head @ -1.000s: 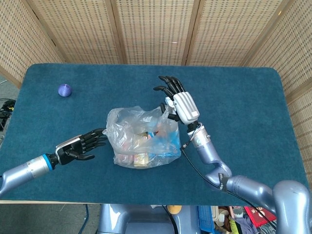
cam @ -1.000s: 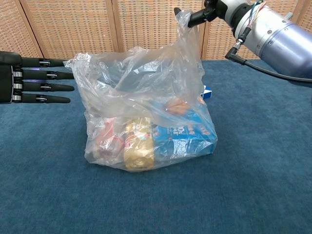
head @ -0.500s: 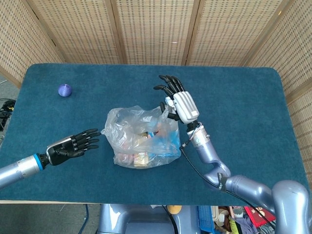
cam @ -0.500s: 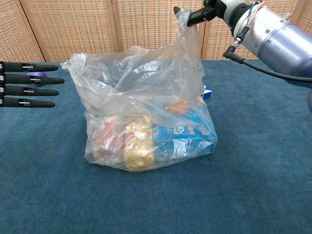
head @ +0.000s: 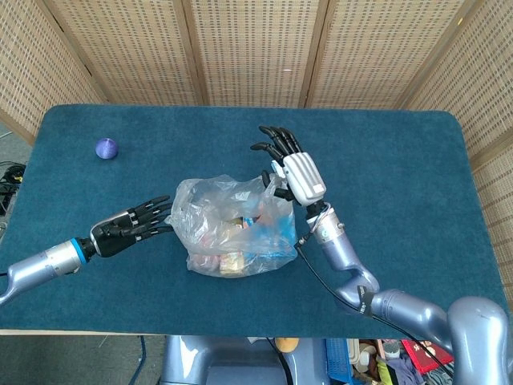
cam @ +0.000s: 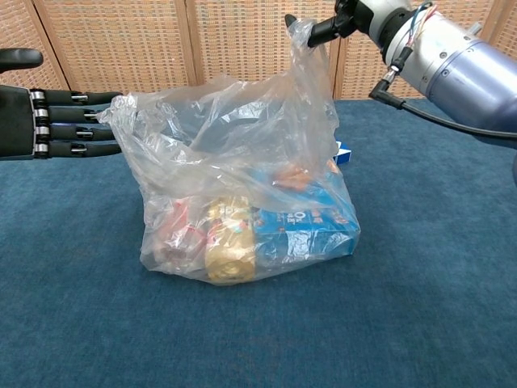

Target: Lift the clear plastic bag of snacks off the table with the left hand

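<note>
The clear plastic bag of snacks sits mid-table, with a blue box, a yellow packet and pink wrappers inside. My black left hand reaches in from the left with fingers straight and spread, and it holds nothing. In the chest view its fingertips meet the bag's left rim. My right hand is above the bag's right side and pinches that top corner, holding it stretched upward. The bag's bottom rests on the table.
A small purple ball lies at the far left of the blue table. A small blue-and-white item peeks out behind the bag. Wicker screens stand behind the table.
After drawing back to the left half a second ago, my left hand has moved right again, and its fingertips now reach the bag's left rim. The right hand and bag have stayed put.
</note>
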You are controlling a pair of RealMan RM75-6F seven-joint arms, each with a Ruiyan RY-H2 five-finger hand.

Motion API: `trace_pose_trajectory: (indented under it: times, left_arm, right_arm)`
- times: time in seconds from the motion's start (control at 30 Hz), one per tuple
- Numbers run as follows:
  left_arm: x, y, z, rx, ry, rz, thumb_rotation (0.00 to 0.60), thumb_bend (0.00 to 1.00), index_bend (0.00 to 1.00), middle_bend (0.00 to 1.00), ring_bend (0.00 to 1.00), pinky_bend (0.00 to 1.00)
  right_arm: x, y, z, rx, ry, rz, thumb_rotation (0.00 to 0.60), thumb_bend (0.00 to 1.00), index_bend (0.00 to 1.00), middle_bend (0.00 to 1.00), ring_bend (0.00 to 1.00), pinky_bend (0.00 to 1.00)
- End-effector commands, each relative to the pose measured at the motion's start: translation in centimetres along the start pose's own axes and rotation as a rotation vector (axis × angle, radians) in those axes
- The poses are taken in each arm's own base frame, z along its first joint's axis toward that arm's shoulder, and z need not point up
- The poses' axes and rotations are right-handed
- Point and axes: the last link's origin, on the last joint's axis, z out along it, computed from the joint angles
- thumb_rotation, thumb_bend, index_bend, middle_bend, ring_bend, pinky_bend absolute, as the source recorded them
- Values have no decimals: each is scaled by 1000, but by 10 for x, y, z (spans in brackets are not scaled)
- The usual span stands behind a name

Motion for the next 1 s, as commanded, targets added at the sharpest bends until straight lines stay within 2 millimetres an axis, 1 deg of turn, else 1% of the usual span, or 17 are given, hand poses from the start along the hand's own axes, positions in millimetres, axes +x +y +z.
trace_pose_trajectory:
  times: [0.03,0.17,0.33,0.57,0.77,0.87,1.0]
  left_arm:
    - [-8,3,15,14,-37,-32,600,267,0,0,0,118]
    - [-13,1,26,35,-55,-59,600,269,0,0,0,123]
    - [-16,-4,26,43,-65,-50,599,270,0,0,0,124]
    - [-12,-15,12,11,-56,-49,579,270,0,0,0,121]
    - [-7,-21,0,-28,-59,-58,581,270,0,0,0,121]
    - [-3,-22,-8,-52,-55,-61,581,271,0,0,0,121]
    - [0,-22,-12,-56,-48,-68,579,270,0,0,0,122]
  right_arm:
    - [0,-1,0,4,2,4,600,647,255,99,0,0]
    - [2,-3,2,6,9,9,600,645,255,101,0,0]
    - [5,-2,6,-3,21,12,600,647,255,101,0,0]
    - [12,2,10,-21,44,27,600,648,255,102,0,0]
    - [17,4,11,-24,62,39,600,646,256,102,0,0]
    - [17,5,11,-25,62,29,600,647,256,102,0,0]
    - [17,6,11,-29,62,31,600,647,256,102,0,0]
